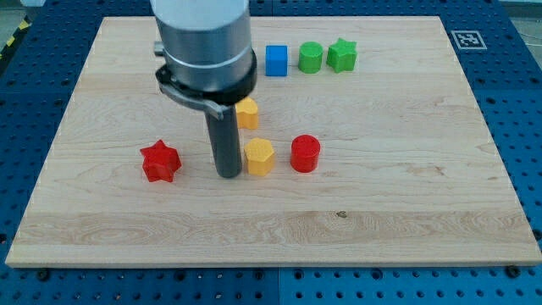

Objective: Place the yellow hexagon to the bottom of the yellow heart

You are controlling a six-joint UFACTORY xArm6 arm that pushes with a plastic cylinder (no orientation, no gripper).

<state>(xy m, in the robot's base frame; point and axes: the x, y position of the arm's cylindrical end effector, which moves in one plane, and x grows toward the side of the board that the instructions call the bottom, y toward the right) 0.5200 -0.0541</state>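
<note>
On the wooden board (381,203), my tip (229,174) sits just left of the yellow hexagon (259,157), touching or nearly so. Above it, the yellow heart (248,113) is half hidden behind the rod, its shape hard to read. No pincer exists, only the rod.

Wooden board (406,212) — blue perforated table (517,110)

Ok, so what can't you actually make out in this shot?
- Yellow heart, camera view: its left part is hidden behind the rod, so its shape is unclear.
- My tip: whether it touches the yellow hexagon on its right cannot be told.
- Arm: cut off by the view's top edge.
</note>
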